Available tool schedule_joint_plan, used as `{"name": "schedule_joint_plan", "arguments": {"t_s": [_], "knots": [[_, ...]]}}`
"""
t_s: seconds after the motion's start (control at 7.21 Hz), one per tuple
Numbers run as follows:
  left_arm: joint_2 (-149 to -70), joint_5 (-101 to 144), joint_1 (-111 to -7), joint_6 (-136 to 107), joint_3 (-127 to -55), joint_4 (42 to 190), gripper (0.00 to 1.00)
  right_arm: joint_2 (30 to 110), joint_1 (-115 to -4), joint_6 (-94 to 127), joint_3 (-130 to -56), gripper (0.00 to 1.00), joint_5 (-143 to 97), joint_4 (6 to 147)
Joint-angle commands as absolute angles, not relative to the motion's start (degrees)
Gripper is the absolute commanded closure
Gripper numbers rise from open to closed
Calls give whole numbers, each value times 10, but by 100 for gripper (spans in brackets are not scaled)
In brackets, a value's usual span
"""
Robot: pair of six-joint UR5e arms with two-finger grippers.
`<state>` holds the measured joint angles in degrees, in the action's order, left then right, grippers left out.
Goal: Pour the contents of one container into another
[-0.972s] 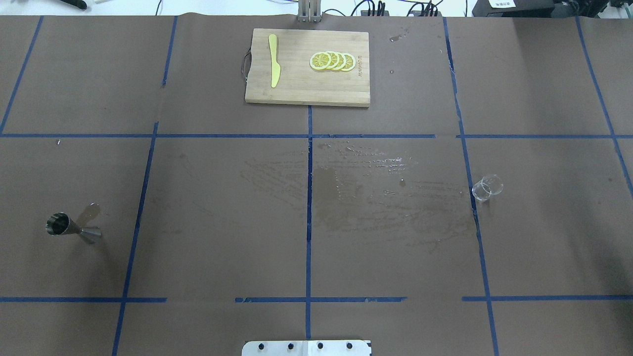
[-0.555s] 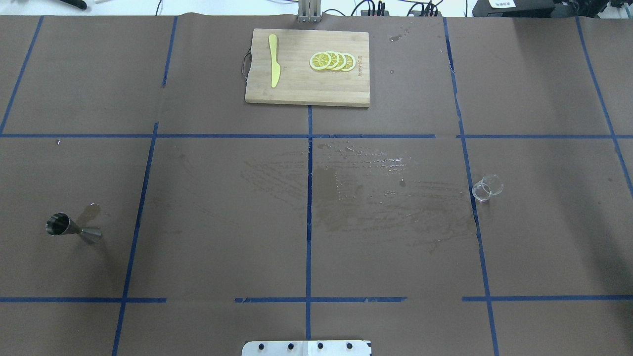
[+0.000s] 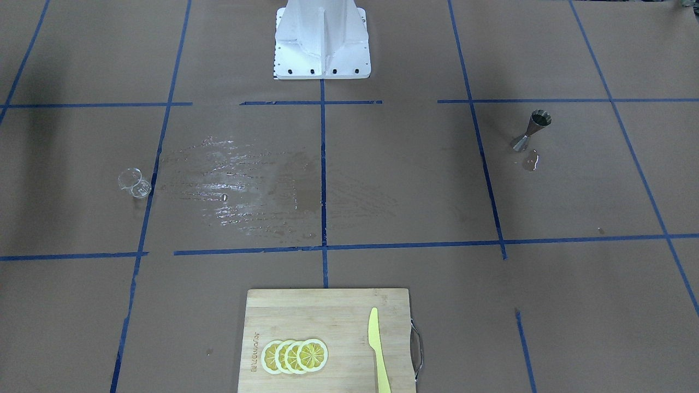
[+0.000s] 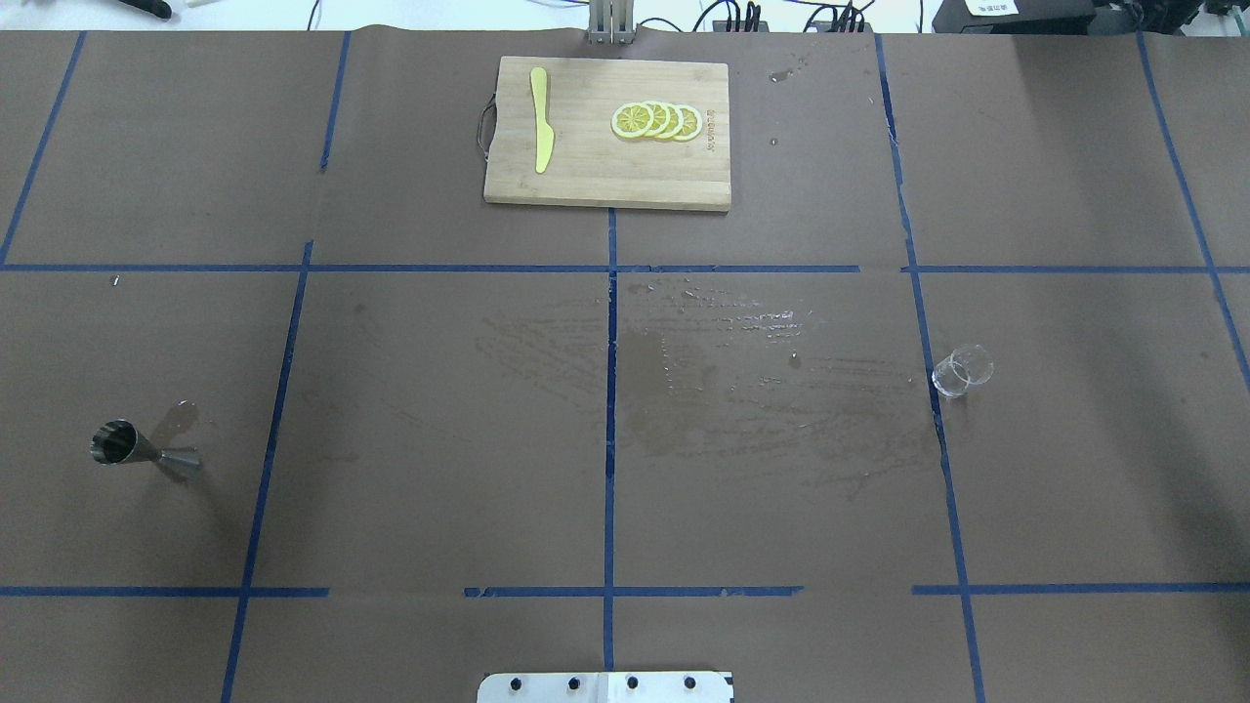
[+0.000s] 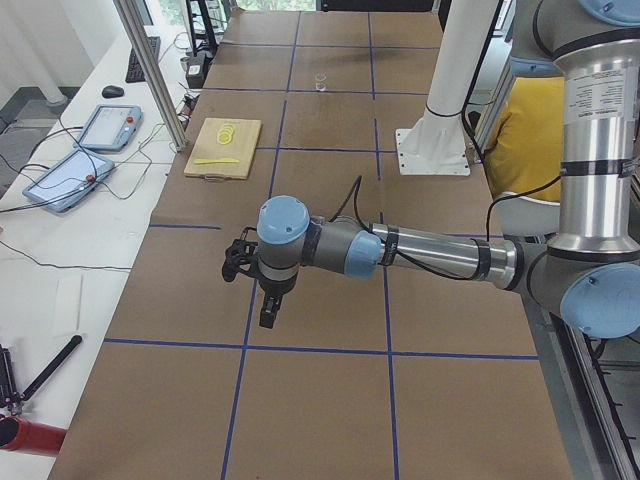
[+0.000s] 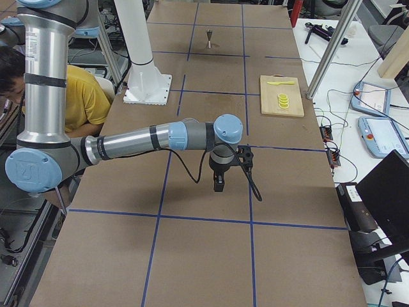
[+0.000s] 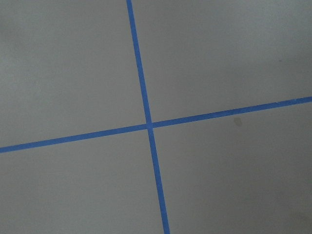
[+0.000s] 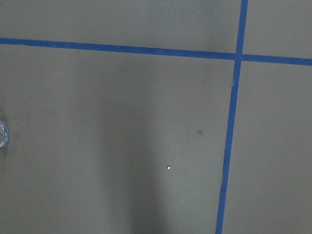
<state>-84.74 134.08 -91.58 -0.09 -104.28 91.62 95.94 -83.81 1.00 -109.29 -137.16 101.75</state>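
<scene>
Glass cup (image 4: 962, 372) x1, jigger (image 4: 140, 448) x1, lemon slices (image 4: 656, 120) x4.

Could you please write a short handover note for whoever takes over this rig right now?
Left end effector: hangs over bare table, holding nothing; open or shut cannot be told. Right end effector: the same.
Cup: upright on the robot's right, beside a tape line; contents unclear. Jigger: upright on the robot's left, far from the cup. A wet patch lies between them.
Done: nothing that shows; neither thing is grasped.
Left: grasp the cup, bring it to the jigger, pour.
</scene>
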Motion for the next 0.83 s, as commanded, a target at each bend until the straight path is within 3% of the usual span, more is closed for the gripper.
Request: {"name": "schedule_joint_plan", "arguments": {"t_s": [0.0, 0.28, 0.69], "knots": [[-806, 1340, -923, 5, -1056, 896, 0, 966, -838, 10, -1091, 0, -1371, 1016], [-763, 1340, -920, 45, -1058, 901, 0, 966, -832, 16, -1082, 0, -1371, 1016], [-763, 1341, -921, 134, -1053, 908, 0, 966, -818, 20, -1080, 0, -1372, 1016]]}}
